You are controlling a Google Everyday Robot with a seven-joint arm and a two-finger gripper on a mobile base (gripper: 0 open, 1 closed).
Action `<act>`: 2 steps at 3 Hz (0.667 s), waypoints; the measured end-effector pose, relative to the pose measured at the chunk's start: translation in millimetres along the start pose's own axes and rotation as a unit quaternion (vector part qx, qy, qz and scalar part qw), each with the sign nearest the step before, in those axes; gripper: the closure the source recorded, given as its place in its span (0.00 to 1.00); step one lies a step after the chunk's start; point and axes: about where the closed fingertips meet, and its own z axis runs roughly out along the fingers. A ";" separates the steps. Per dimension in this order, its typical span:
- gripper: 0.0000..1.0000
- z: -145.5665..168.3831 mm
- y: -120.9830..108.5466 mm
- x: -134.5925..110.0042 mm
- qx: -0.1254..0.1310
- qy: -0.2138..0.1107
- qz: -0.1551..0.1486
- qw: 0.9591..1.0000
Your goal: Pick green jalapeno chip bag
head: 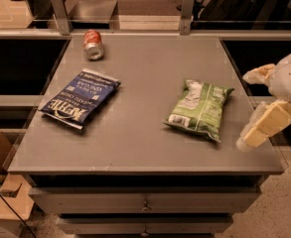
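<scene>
Fingers (266, 125) spread beside table's (135, 148) right edge

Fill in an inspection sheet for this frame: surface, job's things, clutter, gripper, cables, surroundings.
Surface: grey table, flat, three items on it.
Job's things: green bag lies flat on the right half, apart from the other items, not gripped.
Clutter: blue bag lies flat on the left half; red can lies on its side near the back edge.
Gripper: gripper at the table's right edge, beside the green bag, not touching it.
Cables: a thin dark line at lower left, possibly a cable.
Surroundings: drawers under the top; cardboard box on the floor at left; metal posts behind.
</scene>
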 end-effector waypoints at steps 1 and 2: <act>0.00 27.8 4.7 -12.4 -0.023 -0.079 0.021 0.996; 0.00 46.8 2.9 -20.9 -0.024 -0.121 0.037 0.992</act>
